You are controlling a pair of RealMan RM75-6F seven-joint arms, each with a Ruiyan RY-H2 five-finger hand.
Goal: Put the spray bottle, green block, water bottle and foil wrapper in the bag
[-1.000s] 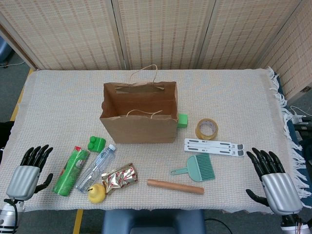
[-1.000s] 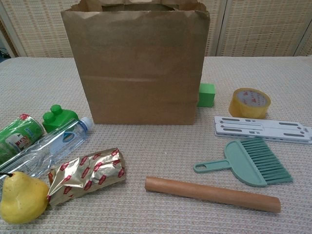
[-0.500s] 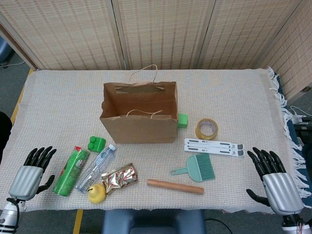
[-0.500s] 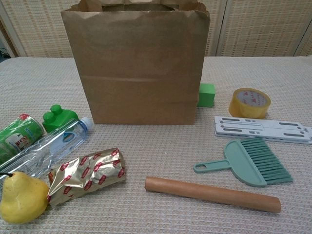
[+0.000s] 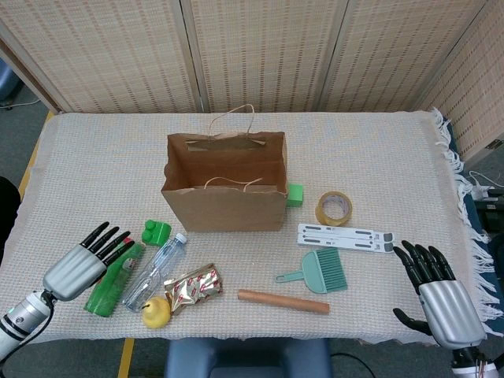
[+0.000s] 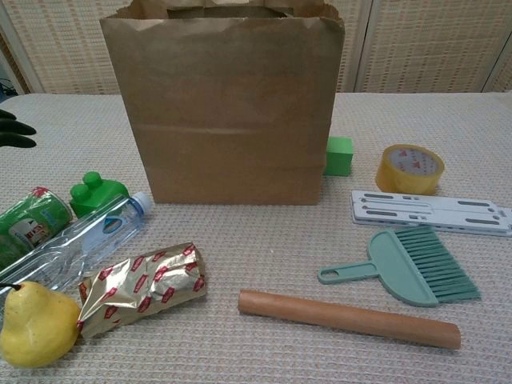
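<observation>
A: From the head view, the left hand (image 5: pixel 83 266) hangs over the spray bottle (image 5: pixel 113 279), fingers spread, apparently not gripping; the right hand (image 5: pixel 438 299) hovers splayed, holding nothing.

B: The chest view catches only left fingertips (image 6: pixel 14 134). A pear (image 6: pixel 34 326) touches the water bottle (image 6: pixel 76 244), beside the foil wrapper (image 6: pixel 142 290); the green block (image 6: pixel 339 155) sits against the bag (image 6: pixel 228 104).

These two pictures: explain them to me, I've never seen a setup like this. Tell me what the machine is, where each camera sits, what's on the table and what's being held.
It is a two-armed robot with human-like hands. The head view looks down from above; the chest view looks across the table from low down. A brown paper bag stands open. Near it lie a green spray bottle, water bottle, foil wrapper, pear, green block, tape roll, brush and wooden rod. The left hand hovers open by the spray bottle; the right hand is open too. Nothing is held.
</observation>
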